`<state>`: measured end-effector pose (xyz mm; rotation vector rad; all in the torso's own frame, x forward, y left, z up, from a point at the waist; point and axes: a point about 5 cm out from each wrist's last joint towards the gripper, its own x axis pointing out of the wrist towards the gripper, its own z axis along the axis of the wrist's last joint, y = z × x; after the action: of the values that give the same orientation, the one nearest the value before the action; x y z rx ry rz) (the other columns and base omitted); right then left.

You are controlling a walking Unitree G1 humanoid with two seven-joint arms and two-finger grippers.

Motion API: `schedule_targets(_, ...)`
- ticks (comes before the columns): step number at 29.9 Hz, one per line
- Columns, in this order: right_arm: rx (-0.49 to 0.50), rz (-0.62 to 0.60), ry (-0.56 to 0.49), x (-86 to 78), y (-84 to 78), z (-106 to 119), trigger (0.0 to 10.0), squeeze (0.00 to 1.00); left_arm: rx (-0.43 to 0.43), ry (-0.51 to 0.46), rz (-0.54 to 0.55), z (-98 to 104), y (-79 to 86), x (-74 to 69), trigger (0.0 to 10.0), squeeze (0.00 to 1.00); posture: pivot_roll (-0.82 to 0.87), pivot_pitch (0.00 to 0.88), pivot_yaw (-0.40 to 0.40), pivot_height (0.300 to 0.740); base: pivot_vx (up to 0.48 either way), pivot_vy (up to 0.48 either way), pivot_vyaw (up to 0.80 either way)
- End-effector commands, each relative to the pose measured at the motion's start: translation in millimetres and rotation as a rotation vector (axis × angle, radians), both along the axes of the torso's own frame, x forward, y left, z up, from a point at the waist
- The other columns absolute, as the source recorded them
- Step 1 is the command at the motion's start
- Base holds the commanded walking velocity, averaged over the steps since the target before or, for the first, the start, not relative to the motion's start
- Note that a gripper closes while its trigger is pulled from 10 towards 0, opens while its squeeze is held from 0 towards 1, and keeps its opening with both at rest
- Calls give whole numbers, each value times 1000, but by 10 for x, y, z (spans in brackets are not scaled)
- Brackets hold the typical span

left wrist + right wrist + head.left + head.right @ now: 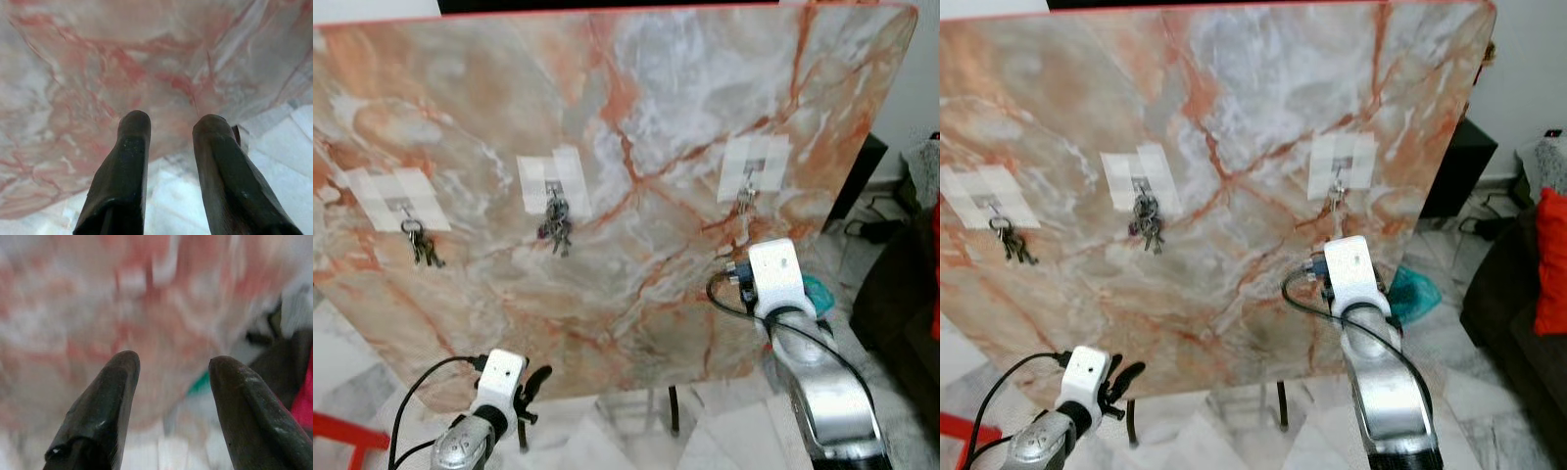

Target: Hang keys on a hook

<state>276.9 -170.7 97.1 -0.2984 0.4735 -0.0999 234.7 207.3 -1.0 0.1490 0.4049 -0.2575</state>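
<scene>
Marble board [636, 127] leans upright on tiled floor [724, 421]; three taped hooks, keys [556, 223] on middle, more at 9 o'clock. Right gripper [173, 364] wide, empty, under right hook [747, 186]. Left gripper [171, 125] narrow, empty, low.

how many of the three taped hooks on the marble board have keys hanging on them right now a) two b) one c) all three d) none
c: the left hook holds a small set of keys, the middle hook a bigger bunch of keys, and the right hook has a key dangling just above the right claw's wrist on the marble board.
</scene>
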Motion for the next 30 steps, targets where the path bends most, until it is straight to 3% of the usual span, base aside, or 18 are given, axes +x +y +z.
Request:
schedule_targets(1,48,-30,41,-9,-50,-160,10000,0,8,32,6,-58,17,-18,10000,0,20,0,3,740,0,0,0)
schedule_targets(3,87,-49,89,-2,-78,-392,10000,0,3,71,33,-130,50,-45,10000,0,20,0,2,740,0,0,0)
schedule_targets(5,97,-54,102,7,-85,-485,10000,0,3,92,44,-165,66,-58,10000,0,17,0,1,740,0,0,0)
schedule_targets(7,151,-61,146,24,-54,-735,10000,0,13,156,77,-270,117,-113,10000,0,14,0,0,740,0,0,0)
schedule_targets(12,193,-44,258,-16,21,-1086,10000,0,10,270,172,-439,216,-212,10000,0,8,0,-9,740,0,0,0)
schedule_targets(13,219,-71,320,-117,1,-1230,10000,0,14,320,221,-502,250,-267,10000,0,15,0,-13,740,0,0,0)
schedule_targets(15,234,-80,335,-150,-1,-1271,10000,0,17,336,237,-522,261,-286,10000,0,15,0,-13,740,0,0,0)
schedule_targets(17,225,-115,415,-378,-53,-1473,10000,0,-2,383,311,-594,303,-380,10000,0,18,0,-23,740,0,0,0)
schedule_targets(18,225,-115,415,-378,-53,-1473,10000,0,-2,383,311,-594,303,-380,10000,0,18,0,-23,740,0,0,0)
schedule_targets(24,242,-200,571,-930,-204,-1805,10000,0,33,467,337,-712,295,-547,10000,0,14,0,-22,740,0,0,0)
schedule_targets(30,282,-270,608,-1121,-221,-1901,10000,0,54,475,354,-734,302,-578,10000,0,-21,0,-12,740,0,0,0)
